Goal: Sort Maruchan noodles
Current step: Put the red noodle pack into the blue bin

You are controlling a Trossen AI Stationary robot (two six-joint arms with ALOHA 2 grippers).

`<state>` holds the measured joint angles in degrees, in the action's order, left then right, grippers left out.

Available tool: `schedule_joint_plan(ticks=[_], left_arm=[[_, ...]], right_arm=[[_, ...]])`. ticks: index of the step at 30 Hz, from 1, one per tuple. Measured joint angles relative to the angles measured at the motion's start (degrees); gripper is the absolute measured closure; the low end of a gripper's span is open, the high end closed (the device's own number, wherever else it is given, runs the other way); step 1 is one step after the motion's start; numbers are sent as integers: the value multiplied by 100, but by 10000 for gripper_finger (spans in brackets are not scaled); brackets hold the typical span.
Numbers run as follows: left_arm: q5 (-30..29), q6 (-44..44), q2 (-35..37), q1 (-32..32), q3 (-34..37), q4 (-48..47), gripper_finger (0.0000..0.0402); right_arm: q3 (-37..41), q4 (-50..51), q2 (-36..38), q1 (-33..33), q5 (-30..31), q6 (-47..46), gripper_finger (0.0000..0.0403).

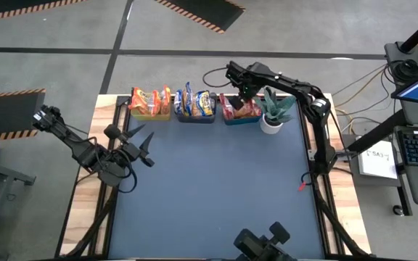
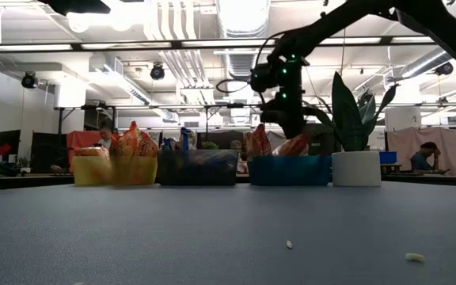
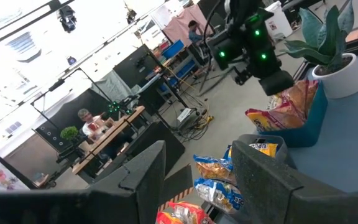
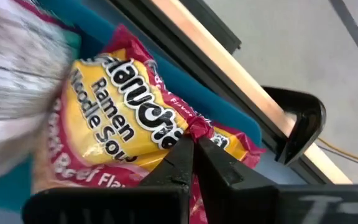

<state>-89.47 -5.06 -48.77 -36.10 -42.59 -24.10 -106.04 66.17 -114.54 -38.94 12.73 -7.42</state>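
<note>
From above, three bins line the table's (image 1: 209,188) far edge, a potted plant (image 1: 273,112) just beside the blue bin (image 1: 239,116). The right pincer (image 1: 239,94) hangs over that bin; the left pincer (image 1: 145,148) waits open near the yellow bin (image 1: 149,114).

At table height, packets stand upright in all three bins.

The right wrist shows fingers (image 4: 182,158) pressed together, pinching the red-and-yellow Maruchan noodles (image 4: 123,130) at their crimped edge.

Glossy plastic against matt blue

The red-and-yellow Maruchan packet (image 4: 129,134) is showing crinkly, shiny plastic film; the blue tabletop (image 1: 216,181) is looking matt and smooth, its side edges showing bare pale wood; the white plant pot (image 2: 356,168) is looking smooth.
</note>
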Motion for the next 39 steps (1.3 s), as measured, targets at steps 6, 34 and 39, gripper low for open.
schedule_joint_plan(ticks=[6,34,39], left_arm=[[0,0,0,0,0,0,233],[2,20,-2,0,0,2,233],[2,24,-2,-1,0,2,233]], right_arm=[[186,-85,-1,32,388,8,394],[-168,425,95,503,-18,-246,391],[247,393,34,500,344,-280,394]])
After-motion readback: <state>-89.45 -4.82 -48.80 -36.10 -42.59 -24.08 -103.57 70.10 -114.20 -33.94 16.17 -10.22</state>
